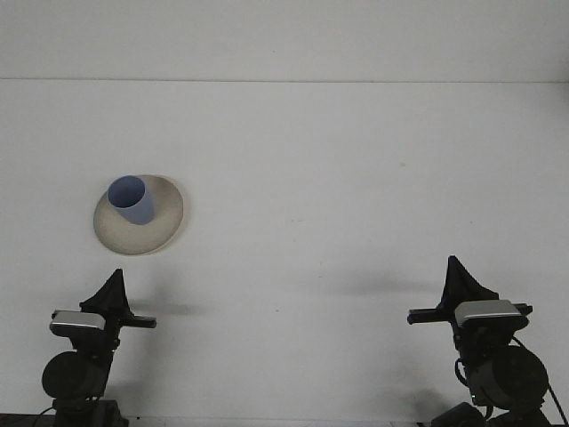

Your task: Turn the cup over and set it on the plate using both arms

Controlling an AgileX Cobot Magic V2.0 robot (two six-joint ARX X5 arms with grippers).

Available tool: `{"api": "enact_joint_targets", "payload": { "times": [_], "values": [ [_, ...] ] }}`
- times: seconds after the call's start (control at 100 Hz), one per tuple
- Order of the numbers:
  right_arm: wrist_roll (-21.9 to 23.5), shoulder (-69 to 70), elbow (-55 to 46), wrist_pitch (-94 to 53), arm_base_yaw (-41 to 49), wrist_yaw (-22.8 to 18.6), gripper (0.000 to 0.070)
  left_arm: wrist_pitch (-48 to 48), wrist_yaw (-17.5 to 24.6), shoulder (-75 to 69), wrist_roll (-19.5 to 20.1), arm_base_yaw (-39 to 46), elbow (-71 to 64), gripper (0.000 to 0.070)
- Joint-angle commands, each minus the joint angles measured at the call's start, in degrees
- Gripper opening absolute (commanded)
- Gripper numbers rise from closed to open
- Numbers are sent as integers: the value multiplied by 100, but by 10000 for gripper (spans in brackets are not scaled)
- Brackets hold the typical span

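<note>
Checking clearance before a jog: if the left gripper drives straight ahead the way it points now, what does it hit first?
Probably the plate. The left gripper points forward over the table, and the plate's near rim lies just ahead, with the blue cup standing on it behind. Height is unclear from this single view, so it might pass above the rim.
</note>
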Motion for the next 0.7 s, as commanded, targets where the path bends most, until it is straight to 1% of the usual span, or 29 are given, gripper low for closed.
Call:
{"api": "enact_joint_targets", "payload": {
  "times": [0.0, 0.06, 0.12, 0.69],
  "values": [
    [74, 0, 9, 76, 15, -2, 0, 221, -31, -15, 35, 0, -118, 13],
    [74, -2, 11, 98, 15, 0, 0, 208, -63, -15, 37, 0, -120, 13],
    [74, -2, 11, 101, 15, -2, 0, 275, -192, -15, 33, 0, -120, 13],
    [74, -2, 11, 101, 15, -2, 0, 348, -190, -13, 35, 0, -118, 13]
  ]
}}
